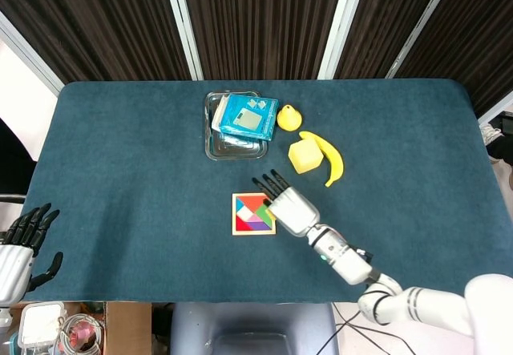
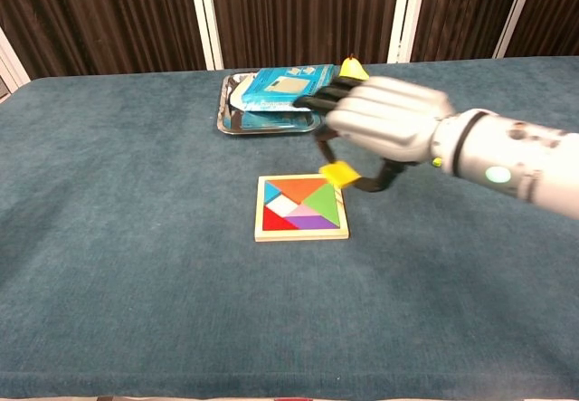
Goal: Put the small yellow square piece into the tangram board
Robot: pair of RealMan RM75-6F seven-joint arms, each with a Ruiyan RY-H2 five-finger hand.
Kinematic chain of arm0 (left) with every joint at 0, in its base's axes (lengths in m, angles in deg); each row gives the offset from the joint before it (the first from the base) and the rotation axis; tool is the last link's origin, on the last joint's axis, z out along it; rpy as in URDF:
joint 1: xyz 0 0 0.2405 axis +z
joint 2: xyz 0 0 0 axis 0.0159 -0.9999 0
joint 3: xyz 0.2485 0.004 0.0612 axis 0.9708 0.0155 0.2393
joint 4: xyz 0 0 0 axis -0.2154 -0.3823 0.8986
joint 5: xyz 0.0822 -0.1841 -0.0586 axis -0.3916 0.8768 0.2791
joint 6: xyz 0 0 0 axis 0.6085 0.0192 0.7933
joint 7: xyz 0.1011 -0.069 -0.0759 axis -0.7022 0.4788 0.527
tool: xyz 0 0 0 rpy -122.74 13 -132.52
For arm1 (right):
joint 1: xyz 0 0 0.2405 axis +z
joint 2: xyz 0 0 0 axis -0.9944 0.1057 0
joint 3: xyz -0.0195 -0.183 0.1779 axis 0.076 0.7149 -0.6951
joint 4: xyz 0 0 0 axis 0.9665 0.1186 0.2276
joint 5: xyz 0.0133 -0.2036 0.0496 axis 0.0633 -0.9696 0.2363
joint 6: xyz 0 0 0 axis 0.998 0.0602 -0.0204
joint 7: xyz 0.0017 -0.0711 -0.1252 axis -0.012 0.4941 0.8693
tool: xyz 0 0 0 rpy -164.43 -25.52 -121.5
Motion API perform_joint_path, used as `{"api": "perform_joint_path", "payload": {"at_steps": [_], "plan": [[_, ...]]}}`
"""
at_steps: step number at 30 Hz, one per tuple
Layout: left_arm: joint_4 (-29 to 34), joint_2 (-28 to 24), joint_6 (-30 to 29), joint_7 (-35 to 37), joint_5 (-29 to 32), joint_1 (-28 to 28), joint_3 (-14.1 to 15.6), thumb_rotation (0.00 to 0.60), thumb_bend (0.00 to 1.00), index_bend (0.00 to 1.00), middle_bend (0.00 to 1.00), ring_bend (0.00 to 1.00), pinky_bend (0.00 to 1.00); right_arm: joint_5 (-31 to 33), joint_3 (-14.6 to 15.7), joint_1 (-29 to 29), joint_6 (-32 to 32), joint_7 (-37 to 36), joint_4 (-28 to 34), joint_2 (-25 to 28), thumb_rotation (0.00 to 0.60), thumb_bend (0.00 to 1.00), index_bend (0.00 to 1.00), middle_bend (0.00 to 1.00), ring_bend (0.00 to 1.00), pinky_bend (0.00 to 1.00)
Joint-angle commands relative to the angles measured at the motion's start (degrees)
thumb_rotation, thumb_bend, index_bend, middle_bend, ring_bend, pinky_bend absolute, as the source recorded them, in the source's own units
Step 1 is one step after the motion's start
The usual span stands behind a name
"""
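While the left hand (image 1: 18,247) shows only in the head view, at the near desk (image 1: 120,171) corner with fingers apart and nothing in them, the chest view alone reveals the yellow square (image 2: 339,174) pinched under the right hand (image 2: 384,120), just above the tangram board (image 2: 301,207) and its right edge. Farther back sit a tray (image 1: 215,147), blue box (image 1: 248,118), pear (image 1: 288,118), yellow block (image 1: 304,154) and banana (image 1: 333,163).
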Motion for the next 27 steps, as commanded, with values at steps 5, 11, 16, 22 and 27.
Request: {"api": "perform_joint_path", "payload": {"at_steps": [5, 11, 16, 22, 27], "plan": [[-0.04, -0.22, 0.38, -0.08, 0.38, -0.05, -0.08, 0.6, 0.43, 0.0, 0.0, 0.0, 0.12, 4.01, -2.44, 5.28, 3.25, 7.38, -4.46, -7.92, 0.6, 0.48, 0.73, 0.04, 0.0, 0.0], [-0.14, -0.58, 0.16, 0.65, 0.58, 0.1, -0.17, 0.6, 0.43, 0.0, 0.0, 0.0, 0.12, 5.72, -1.99, 7.27, 4.64, 8.69, -10.23, -12.6, 0.6, 0.48, 0.73, 0.04, 0.0, 0.0], [-0.05, -0.99, 0.07, 1.18, 0.84, 0.13, -0.36, 0.6, 0.43, 0.0, 0.0, 0.0, 0.12, 5.51, -1.18, 7.75, 4.33, 8.08, -13.2, -13.92, 0.6, 0.48, 0.73, 0.04, 0.0, 0.0], [0.09, -0.97, 0.25, 0.78, 0.74, 0.09, -0.31, 0.6, 0.43, 0.0, 0.0, 0.0, 0.12, 5.72, -0.73, 8.07, 4.47, 6.95, -15.22, -14.25, 0.6, 0.48, 0.73, 0.04, 0.0, 0.0], [-0.18, -0.58, -0.24, 0.39, 0.42, 0.39, -0.15, 0.6, 0.43, 0.0, 0.0, 0.0, 0.12, 5.22, -0.71, 8.72, 4.24, 5.77, -15.98, -14.84, 0.6, 0.48, 0.73, 0.04, 0.0, 0.0]]}}
